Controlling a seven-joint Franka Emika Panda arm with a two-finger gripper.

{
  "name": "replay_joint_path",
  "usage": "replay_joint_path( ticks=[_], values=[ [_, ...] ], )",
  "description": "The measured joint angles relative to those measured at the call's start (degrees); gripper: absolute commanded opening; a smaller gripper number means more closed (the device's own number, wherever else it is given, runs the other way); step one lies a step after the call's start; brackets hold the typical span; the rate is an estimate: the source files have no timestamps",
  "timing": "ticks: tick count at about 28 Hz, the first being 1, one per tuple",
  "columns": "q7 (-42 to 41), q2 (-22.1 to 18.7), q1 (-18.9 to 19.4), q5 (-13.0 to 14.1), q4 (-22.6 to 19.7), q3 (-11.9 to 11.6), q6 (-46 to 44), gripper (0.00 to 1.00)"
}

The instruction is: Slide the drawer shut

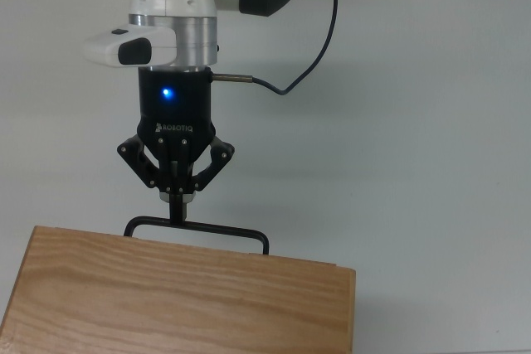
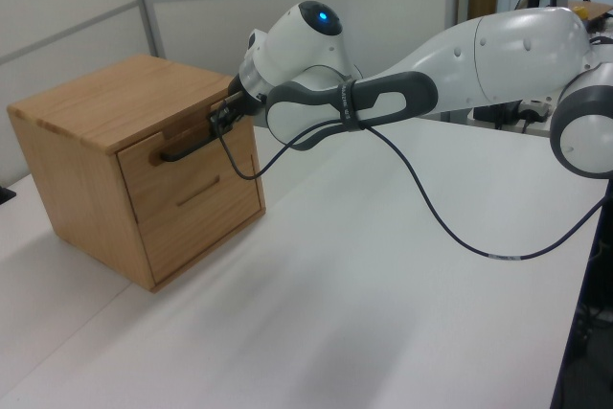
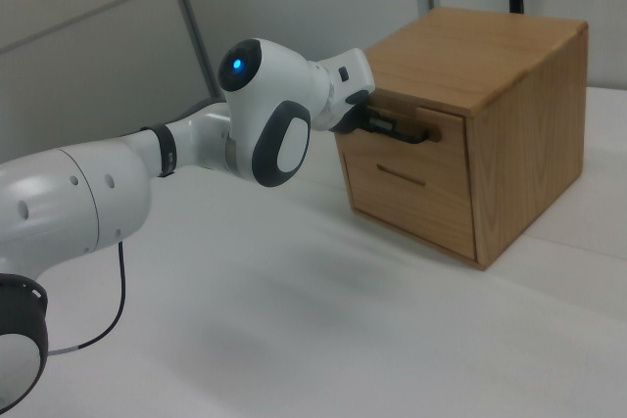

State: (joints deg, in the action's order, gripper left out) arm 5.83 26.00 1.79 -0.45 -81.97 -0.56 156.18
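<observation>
Nearest in the top view: cabinet [image 1: 182, 296], a boxy block of grained oak-toned wood with a flat top and square edges, standing on the matte white counter [image 1: 431, 163]. The drawer [image 2: 187, 165], light pine with a plain flat front, sits in the upper slot and lies flush with the cabinet face in the left view and the right view; a second front with a thin slot pull lies below it. The handle [image 1: 197, 230], a thin black metal bar with bent ends, stands just off the front.

Beyond it: the gripper [image 1: 176, 199], black, with linked fingers. Jaws drawn narrow, tips together, holding nothing; the tips touch the handle bar near its end on the top view's left. A blue light glows on the gripper body.

Farther off: the arm [image 1: 191, 6], glossy white rounded shells with dark grey joints, and a black cable [image 1: 319, 39] looping off the wrist.
</observation>
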Motion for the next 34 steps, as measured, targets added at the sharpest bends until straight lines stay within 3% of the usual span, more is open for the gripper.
replay_joint_path(
  ticks=[5,13,27,34],
  values=[
    [0.0,-0.47,-0.15,0.0,0.12,-0.02,-3.62,0.0],
    [-1.4,-3.5,-0.6,-0.02,0.42,-0.14,-21.86,0.0],
    [-5.43,-16.84,-0.64,-0.02,0.55,-0.13,-59.17,0.0],
    [-5.43,-21.71,-0.6,-0.02,-2.1,-0.13,-63.18,0.0]
  ],
)
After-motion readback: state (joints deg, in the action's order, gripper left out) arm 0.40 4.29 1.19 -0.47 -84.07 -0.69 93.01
